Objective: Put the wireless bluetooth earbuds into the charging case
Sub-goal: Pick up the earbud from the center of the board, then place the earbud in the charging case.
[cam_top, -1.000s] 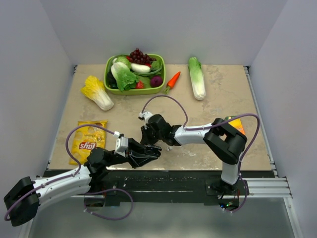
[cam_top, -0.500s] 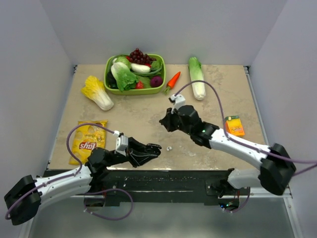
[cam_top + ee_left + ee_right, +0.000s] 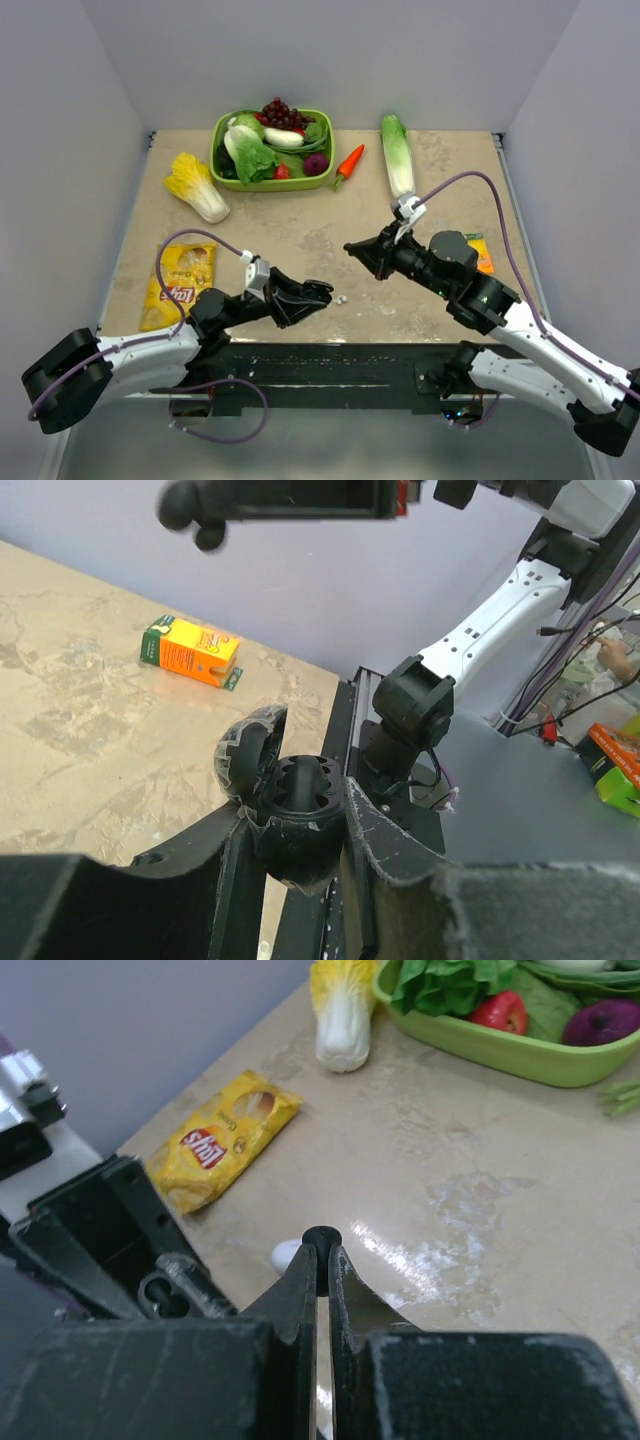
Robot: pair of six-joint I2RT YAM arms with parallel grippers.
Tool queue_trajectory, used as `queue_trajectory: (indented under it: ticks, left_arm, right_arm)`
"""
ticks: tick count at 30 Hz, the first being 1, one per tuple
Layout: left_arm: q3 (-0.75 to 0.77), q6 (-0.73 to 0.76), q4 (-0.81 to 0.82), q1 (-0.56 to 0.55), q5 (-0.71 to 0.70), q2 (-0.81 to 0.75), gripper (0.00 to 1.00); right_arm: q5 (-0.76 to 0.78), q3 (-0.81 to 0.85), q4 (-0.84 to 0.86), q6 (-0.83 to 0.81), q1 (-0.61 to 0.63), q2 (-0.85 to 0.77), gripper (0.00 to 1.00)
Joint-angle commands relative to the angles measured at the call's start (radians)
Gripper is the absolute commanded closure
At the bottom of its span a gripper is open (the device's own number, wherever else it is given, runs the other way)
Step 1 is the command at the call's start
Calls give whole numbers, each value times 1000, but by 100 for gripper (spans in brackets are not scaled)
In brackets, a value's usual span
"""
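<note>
L end effector (image 3: 312, 293): fingers part-closed, clamped on either side of the charging case (image 3: 297, 795). The case is held near the bench's front edge, lid tipped up and back, two round wells exposed. The case reads dark in the L wrist view. No white bud is seen in either well, but the wells are shadowed, so this can't be fully confirmed.

R end effector (image 3: 322, 1245): fingers pressed together, a small black earbud held betw. them. It is placed to the right of and beyond the case, apart from it, tips aimed back toward it.

One earbud (image 3: 341, 298) is seen lying loose on the bench (image 3: 300, 225), just right of the case and touched by neither end effector. The 2nd earbud is the one held by the R end effector.

Progress, as judged: the case is already gripped, open and presented, so prep is done. Insertion is not yet done for the loose bud, which is to be picked, carried to a well and seated. The other bud is held, not yet seated. Approx. early-to-mid task.

Farther out: a chip bag (image 3: 178, 283) left of the case and a juice carton (image 3: 190, 652) right of it.
</note>
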Motion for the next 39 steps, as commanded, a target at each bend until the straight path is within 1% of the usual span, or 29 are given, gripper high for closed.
queue_trajectory:
  ticks: [1,6,12,15,24,29,39]
  left_arm:
    - [72,-15,107,19,29,24,100]
    - [101,-32,146,42,81,52,100]
    - [127,-56,199,55,152,118,100]
    - [133,-67,214,59,175,135,100]
    - [155,-81,248,62,213,164,100]
    - [153,-81,254,62,223,155,100]
    - [144,-84,277,62,241,156,100]
  right_arm:
    - [-193,-18,-18,-38,3,-59,100]
    - [-311,-30,-10,-53,2,-112,100]
    - [-460,-20,-9,-66,3,-95,100]
    - [-500,-9,-36,-84,2,-83,100]
    - [-522,-4,-50,-108,43,-11,100]
    - [-473,-4,-58,-112,53,-9,100]
    - [-430,0,-73,-124,54,-15,100]
